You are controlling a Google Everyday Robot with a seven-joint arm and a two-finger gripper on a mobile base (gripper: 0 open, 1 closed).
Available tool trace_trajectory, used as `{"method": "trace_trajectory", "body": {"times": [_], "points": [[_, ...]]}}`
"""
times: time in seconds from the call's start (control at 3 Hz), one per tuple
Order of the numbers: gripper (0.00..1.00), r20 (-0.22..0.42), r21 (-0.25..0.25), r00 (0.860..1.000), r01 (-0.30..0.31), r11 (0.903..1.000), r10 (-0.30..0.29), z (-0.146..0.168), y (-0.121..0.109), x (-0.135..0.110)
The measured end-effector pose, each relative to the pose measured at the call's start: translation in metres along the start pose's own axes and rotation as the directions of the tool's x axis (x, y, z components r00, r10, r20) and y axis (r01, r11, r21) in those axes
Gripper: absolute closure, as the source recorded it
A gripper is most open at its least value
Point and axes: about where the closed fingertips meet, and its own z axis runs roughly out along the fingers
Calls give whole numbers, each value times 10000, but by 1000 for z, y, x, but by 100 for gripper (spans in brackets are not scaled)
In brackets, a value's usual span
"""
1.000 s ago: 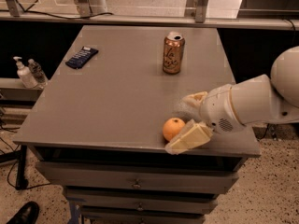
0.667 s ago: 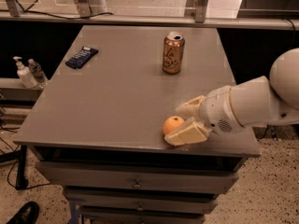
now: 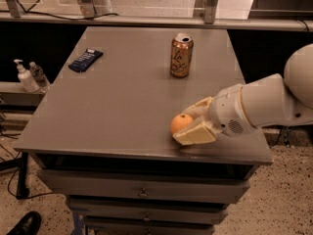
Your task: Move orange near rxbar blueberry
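Now the gripper (image 3: 185,126) has drawn its fingers in since a second ago and pinches the orange (image 3: 179,122) near the table's (image 3: 122,102) front edge. The blue bar (image 3: 85,60) lies well apart at the far left, so the carry looks next.

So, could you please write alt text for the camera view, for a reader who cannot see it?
The robot's tool is at a small orange near the front right edge of a grey table, with its white arm extending from the right. A copper drink can stands upright toward the back, and a dark blue rxbar blueberry lies flat near the back left corner.
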Motion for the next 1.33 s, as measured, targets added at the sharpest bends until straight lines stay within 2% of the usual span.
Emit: {"method": "trace_trajectory", "body": {"times": [0.33,0.67,1.0,1.33], "points": [[100,219,279,9996,158,9995,-164,-6,-14,-20],[100,-66,1247,9999,144,9921,-137,-33,-32,-49],[100,-62,1245,9999,162,9921,-156,-33,-31,-50],[100,498,1074,9970,529,9928,-585,-13,-30,-81]]}}
